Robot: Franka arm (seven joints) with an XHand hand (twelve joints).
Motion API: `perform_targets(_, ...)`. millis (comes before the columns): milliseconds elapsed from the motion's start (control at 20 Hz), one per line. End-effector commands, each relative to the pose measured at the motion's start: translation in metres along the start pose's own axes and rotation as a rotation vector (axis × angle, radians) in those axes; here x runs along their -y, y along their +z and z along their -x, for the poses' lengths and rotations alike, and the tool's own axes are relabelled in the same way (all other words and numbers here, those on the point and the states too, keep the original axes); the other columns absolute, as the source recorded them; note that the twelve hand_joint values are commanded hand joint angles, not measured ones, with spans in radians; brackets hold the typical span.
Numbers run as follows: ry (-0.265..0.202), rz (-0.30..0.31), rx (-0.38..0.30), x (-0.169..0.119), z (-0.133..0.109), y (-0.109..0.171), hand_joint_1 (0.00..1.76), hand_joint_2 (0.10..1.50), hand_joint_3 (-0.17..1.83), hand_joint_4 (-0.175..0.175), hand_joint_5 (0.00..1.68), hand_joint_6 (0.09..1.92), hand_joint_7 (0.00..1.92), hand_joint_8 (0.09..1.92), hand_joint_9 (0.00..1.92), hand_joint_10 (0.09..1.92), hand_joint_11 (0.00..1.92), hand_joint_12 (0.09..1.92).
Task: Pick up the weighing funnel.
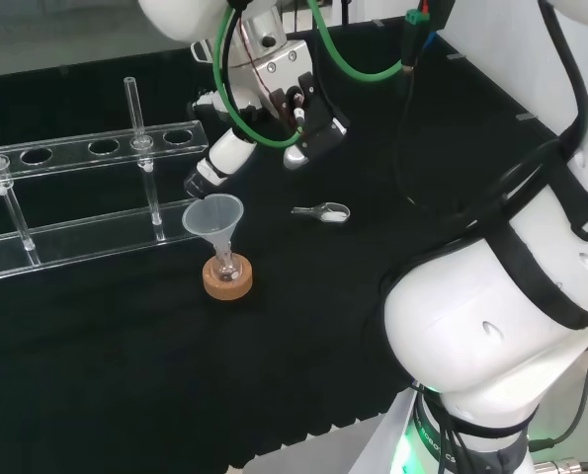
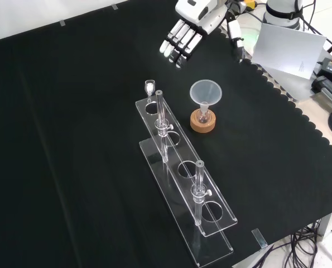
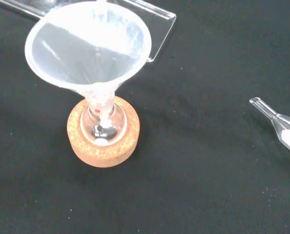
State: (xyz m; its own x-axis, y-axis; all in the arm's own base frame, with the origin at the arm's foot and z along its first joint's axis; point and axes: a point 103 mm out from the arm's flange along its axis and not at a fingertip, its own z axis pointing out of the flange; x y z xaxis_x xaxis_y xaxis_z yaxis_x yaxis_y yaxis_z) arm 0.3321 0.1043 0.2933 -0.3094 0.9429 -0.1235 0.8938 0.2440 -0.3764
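Observation:
The weighing funnel (image 1: 323, 210) is a small clear scoop with a short stem. It lies on the black cloth to the right of the big funnel in the head view. The wrist view catches its stem end (image 3: 280, 125), with some white powder inside. My hand (image 1: 266, 104) hangs above the cloth, up and to the left of the weighing funnel in the head view and apart from it. In the front view the hand (image 2: 183, 34) comes in from the top with its fingers (image 2: 177, 47) straight, holding nothing.
The big funnel (image 1: 213, 216) stands mouth up in a small flask (image 3: 102, 124) on a cork ring (image 1: 227, 279), close to the hand's fingertips. A clear tube rack (image 1: 76, 148) with two upright tubes lies to the left in the head view. The arm's white links (image 1: 501, 326) rise at right.

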Motion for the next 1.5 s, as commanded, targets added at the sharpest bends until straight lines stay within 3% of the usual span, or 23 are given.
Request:
perform_targets(50,0.013,0.002,-0.017,0.002,0.002,-0.002,0.29,0.6,-0.01,0.026,0.0,0.09,0.0,0.09,0.0,0.09,0.0,0.09)
perform_targets(400,0.02,0.031,-0.038,0.002,0.006,0.0,0.3,0.61,-0.01,0.023,0.0,0.09,0.0,0.09,0.0,0.09,0.0,0.09)
perform_targets(700,0.054,0.058,-0.03,-0.002,0.021,0.004,0.37,0.65,0.01,0.011,0.0,0.09,0.02,0.09,0.0,0.09,0.02,0.09)
perform_targets(950,0.104,0.066,-0.026,-0.007,0.047,0.018,0.43,0.67,0.02,-0.002,0.0,0.09,0.06,0.09,0.0,0.09,0.03,0.09)
perform_targets(1350,0.221,0.012,-0.051,-0.009,0.097,0.052,0.47,0.68,0.02,-0.006,0.0,0.09,0.08,0.09,0.01,0.09,0.01,0.09)
perform_targets(1500,0.264,0.019,-0.071,-0.012,0.108,0.063,0.47,0.68,0.0,-0.012,0.0,0.09,0.11,0.1,0.05,0.09,0.0,0.31)
